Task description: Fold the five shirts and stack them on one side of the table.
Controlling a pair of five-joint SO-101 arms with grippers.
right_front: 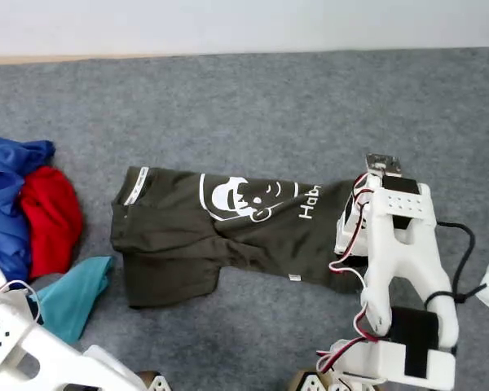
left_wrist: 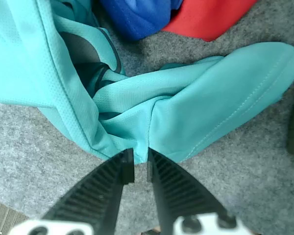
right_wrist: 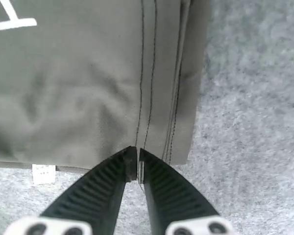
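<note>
Right tool (right_wrist: 137, 152) closing narrow on the hem corner of the olive shirt (right_front: 220, 236), tips overlapping the double stitching; it looks to be holding no cloth.

Step in hand, as I judge it: folding the olive shirt. To do it well, the hem needs lifting only slightly and carrying straight toward the collar end, keeping the edge taut so the creased lower side is not dragging into a bunch.

Olive shirt lying mid-counter (right_front: 269, 106), spread crosswise, white print facing up, one sleeve tucked under and the body rumpled.

Blue shirt (right_front: 8, 195) and red shirt (right_front: 53, 216) sitting crumpled against the left edge, touching.

Teal shirt (right_front: 73, 297) lying just beside them toward the near edge, loosely twisted. Left tool (left_wrist: 135, 159) sitting narrow at its fold; whether it is catching cloth I cannot tell.
</note>
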